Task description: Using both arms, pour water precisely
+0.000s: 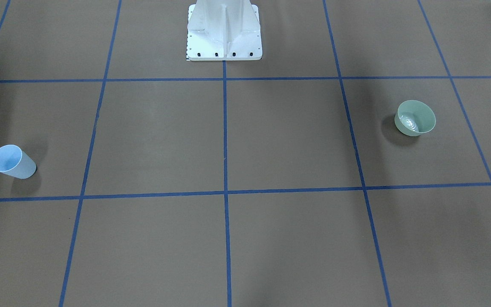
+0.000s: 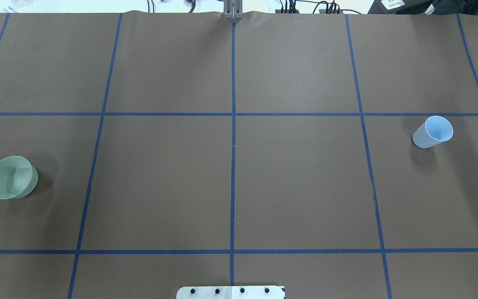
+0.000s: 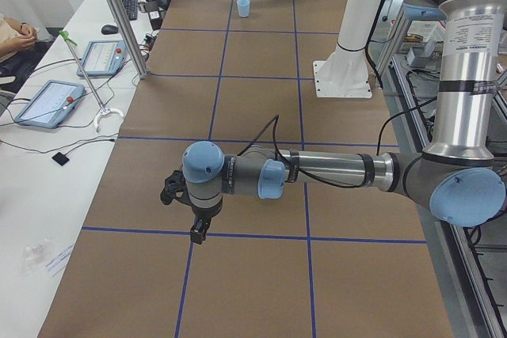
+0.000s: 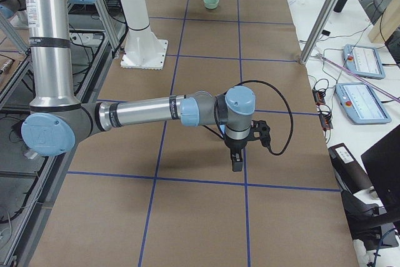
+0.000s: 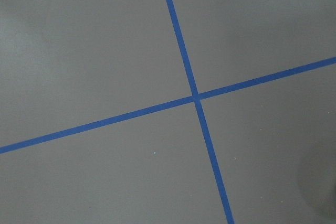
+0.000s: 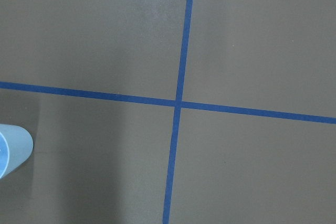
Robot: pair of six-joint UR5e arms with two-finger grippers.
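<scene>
In the front-facing view, the green cup [image 1: 415, 118] stands upright at middle right on the brown table [image 1: 288, 136], with its mouth upward. The water [image 1: 409, 123] lies in its bottom as pale glints and ripples. The blue cup [image 1: 13, 161] stands at far left, also mouth up, its long axis vertical. The white pedestal [image 1: 224, 30] is at top centre. No arm shows here.

From overhead, the green cup [image 2: 11, 177] sits at the left edge and the blue cup [image 2: 433, 132] at the right, well apart, each within its own square of blue tape [image 2: 233, 166].

In the exterior left view, the left arm [image 3: 341, 170] stretches its forearm level across the middle of the frame, from right to left. The left gripper [image 3: 196, 231] points straight down over the table. I cannot tell whether its jaws are apart or together. The blue cup [image 3: 244, 8] is small at the top.

In the exterior right view, the right arm [image 4: 144, 112] reaches level from left to centre. The right gripper [image 4: 237, 161] points down, and its jaw state cannot be told either. The green cup [image 4: 212, 2] is at the top.

The left wrist view shows only crossing tape [image 5: 195, 97].

In the right wrist view, the blue cup [image 6: 13, 148] cuts in at the lower left edge.
</scene>
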